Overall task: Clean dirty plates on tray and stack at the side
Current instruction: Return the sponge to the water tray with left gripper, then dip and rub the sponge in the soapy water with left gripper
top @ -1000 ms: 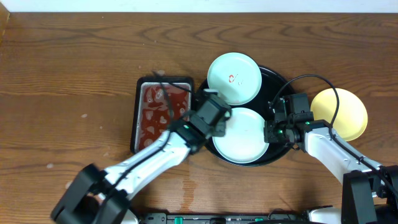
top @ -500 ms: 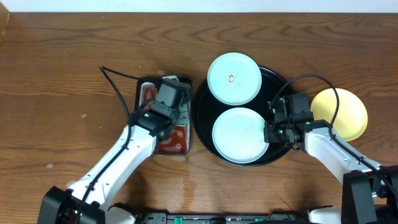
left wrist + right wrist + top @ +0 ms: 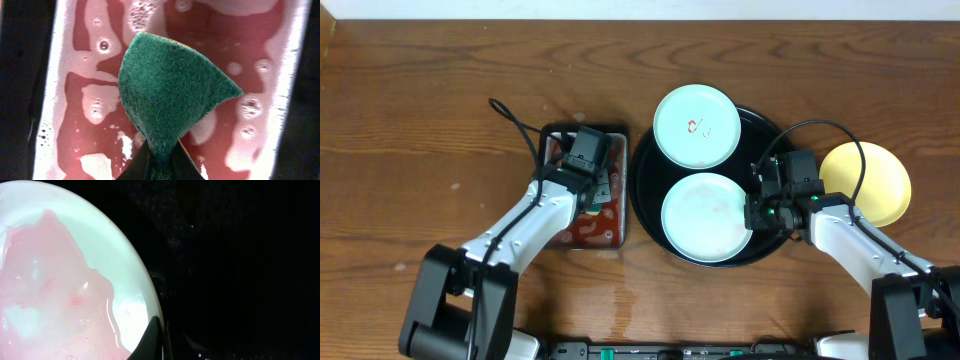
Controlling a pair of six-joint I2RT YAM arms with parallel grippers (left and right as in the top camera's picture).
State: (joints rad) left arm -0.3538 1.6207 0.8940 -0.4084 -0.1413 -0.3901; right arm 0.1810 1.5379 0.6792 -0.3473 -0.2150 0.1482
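Overhead, left jaws clamp sponge (image 3: 170,95) above pan (image 3: 52,100); right jaws clamp plate (image 3: 705,220) rim.

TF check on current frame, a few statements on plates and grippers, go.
1. The left gripper holds a green scouring pad over the pan. True.
2. The yellow plate sits on the tray. False: it lies on the table, right of the tray.
3. The far plate has red marks at its centre. True.
4. The right gripper hangs over the pan. False: it is at the near plate's right rim.
5. Three plates lie on the tray. False: two.
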